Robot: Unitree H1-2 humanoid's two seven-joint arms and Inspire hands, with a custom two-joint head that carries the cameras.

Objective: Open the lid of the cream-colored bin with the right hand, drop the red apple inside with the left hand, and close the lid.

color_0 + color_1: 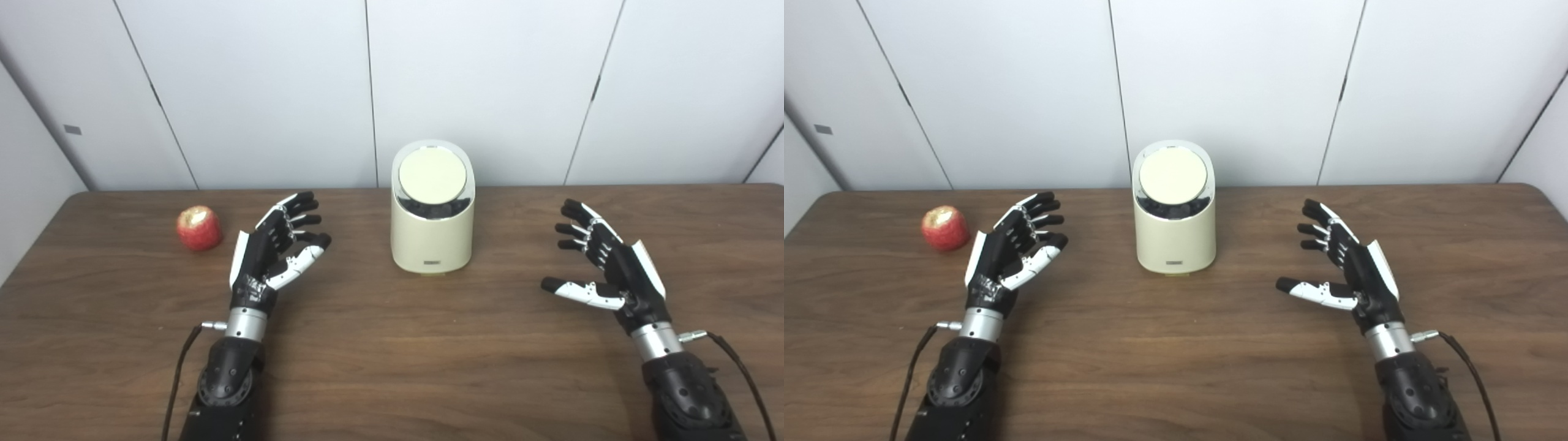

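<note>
**Both hands empty; bin lies ahead and to the left of the right hand**

A brown wooden table [392, 367] is seen from above the robot's chest, with pale wall panels behind it. At the table's far middle a cream bin [432, 236] is set upright. Its round lid [432, 175] is down, tilted to face the camera, with a dark gap visible beneath its near edge. No long axis matters here: the bin is tall and rounded, and the lid is a disc.

The right hand [603, 263] is held above the table, well apart from the bin, on its right side and nearer the camera. The fingers are spread and nothing is held; the palm is turned inward toward the bin. The lid is judged to be reached by a move forward, leftward and upward, as it sits higher than the hand.

The left hand [275, 248] is likewise held with fingers apart and empty, palm facing inward. It is placed between the bin and the apple [199, 228], and is nearer to the apple.

The apple, red with a pale patch on top, is resting on the table just beyond and left of the left hand, not touched. It is far from the right hand.

No step of the task is judged done yet.
</note>
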